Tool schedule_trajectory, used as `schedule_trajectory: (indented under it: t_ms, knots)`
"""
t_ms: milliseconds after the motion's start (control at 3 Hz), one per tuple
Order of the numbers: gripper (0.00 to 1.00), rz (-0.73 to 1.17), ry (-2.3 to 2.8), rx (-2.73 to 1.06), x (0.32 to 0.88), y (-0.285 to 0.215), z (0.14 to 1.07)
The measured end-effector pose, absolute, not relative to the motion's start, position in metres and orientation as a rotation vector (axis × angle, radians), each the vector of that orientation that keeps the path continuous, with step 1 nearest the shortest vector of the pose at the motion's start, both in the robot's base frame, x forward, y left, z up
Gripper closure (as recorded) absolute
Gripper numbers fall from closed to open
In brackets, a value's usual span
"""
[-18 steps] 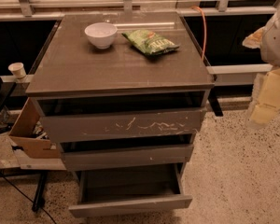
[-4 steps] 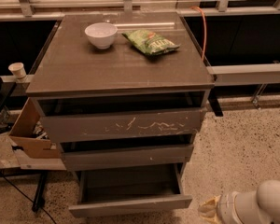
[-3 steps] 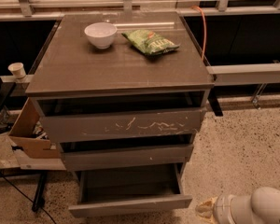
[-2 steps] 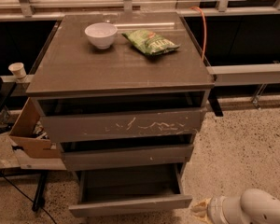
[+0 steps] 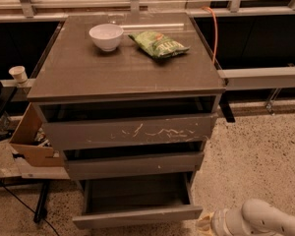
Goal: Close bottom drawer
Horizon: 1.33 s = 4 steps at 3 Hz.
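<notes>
Camera view: my gripper point(image 5: 205, 223) sits low at the bottom right edge, on the end of the white arm; whether it is wide or narrow I cannot tell. The bottom drawer point(image 5: 137, 216) lies just beside it, to its left in the picture, pulled out with its dark inside showing; its long axis runs left to right, the narrow front panel facing the camera, its right end nearest the gripper. Well above the gripper, the surface point(image 5: 88, 75) carries a white bowl point(image 5: 106, 36) and a green bag point(image 5: 159, 44).
</notes>
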<state>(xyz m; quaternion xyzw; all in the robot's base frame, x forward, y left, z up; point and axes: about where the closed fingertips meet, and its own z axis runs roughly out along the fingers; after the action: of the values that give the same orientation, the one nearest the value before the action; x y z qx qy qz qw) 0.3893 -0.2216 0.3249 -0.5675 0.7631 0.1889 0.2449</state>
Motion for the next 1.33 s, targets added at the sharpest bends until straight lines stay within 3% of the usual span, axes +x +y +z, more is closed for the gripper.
schedule_trajectory:
  t_ms: [1333]
  knots:
    - [1.00,0.624,2.119,-1.480,0.394,-0.225,0.201]
